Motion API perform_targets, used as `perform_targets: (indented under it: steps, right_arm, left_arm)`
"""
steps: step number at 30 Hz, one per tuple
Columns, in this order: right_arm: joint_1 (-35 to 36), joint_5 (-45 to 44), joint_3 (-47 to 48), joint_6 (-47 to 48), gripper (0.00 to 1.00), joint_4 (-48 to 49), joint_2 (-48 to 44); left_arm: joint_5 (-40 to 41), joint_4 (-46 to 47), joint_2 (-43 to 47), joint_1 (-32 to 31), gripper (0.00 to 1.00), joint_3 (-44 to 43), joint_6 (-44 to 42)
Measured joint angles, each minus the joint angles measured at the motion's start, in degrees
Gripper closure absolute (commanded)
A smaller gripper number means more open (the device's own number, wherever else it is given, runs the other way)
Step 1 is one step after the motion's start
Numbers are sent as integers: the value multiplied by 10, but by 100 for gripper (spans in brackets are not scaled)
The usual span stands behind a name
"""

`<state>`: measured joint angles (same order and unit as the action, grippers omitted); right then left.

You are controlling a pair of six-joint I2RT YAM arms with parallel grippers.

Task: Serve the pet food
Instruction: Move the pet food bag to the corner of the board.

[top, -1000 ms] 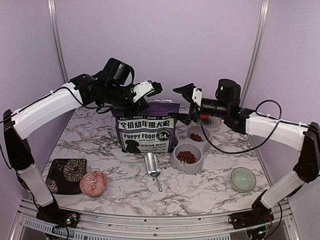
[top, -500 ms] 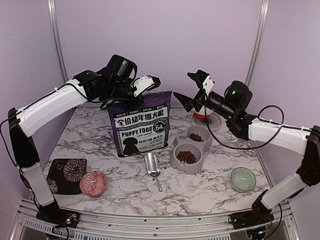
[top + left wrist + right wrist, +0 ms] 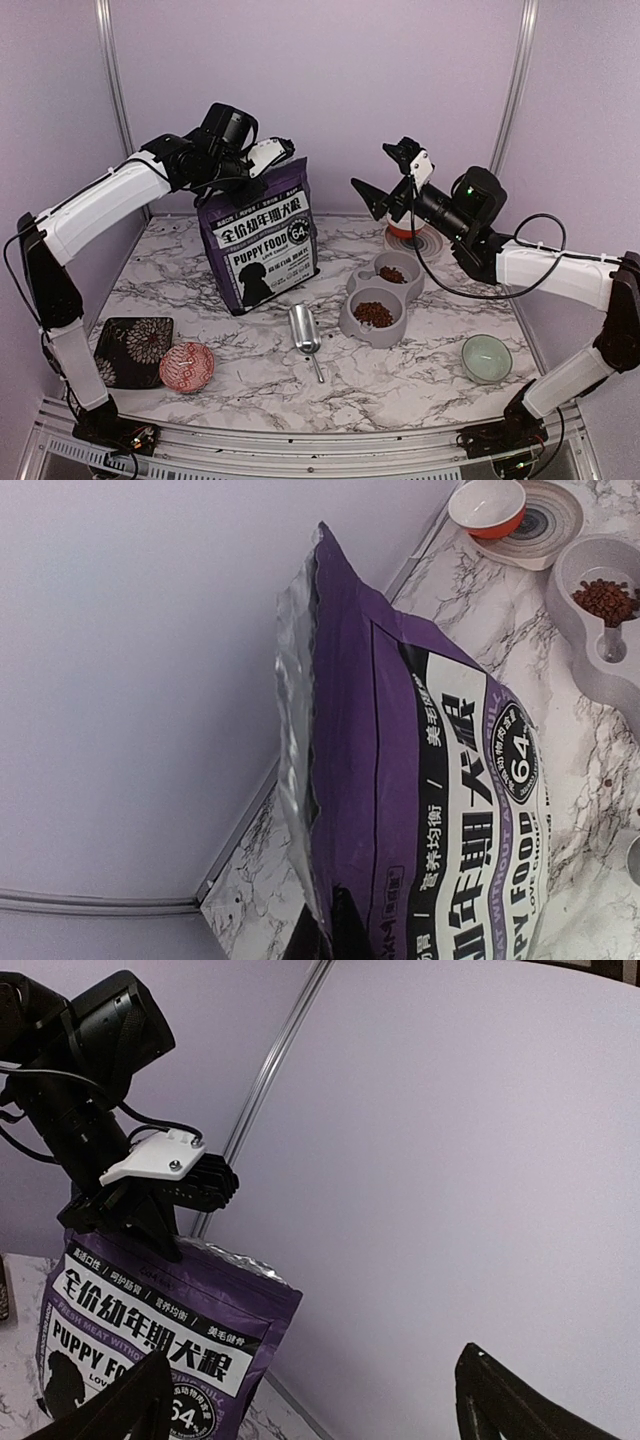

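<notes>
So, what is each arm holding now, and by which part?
The left jaws are shut on the bag, gripping it by its top edge. The right jaws stand open and hold nothing.

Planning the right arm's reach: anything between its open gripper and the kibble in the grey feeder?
Nothing visible. The right gripper hangs open in the air; the kibble lies uncovered; the left gripper holds the bag aside.
</notes>
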<state>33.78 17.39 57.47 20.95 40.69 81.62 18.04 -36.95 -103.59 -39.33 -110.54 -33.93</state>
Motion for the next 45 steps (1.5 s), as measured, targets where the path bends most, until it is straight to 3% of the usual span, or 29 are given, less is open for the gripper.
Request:
perform_targets:
  steps: [20,34,35,38,40,45]
  right_arm:
    - [0,-21,-15,-34,5,13,0]
    - [0,-21,-15,-56,5,13,0]
    - [0,-21,-15,-58,5,13,0]
    - [0,-20,-15,-63,6,13,1]
    - [0,-20,-15,-66,6,13,3]
    - [0,-20,-15,-76,5,13,10]
  left_arm:
    - [129,12,-3,150,100,0,12]
    - [138,35,-2,280,100,10,47]
    - [138,37,1,289,89,15,51]
    - [151,74,16,309,36,54,70]
    - [161,116,37,317,23,68,86]
    - [175,188,122,325,6,93,130]
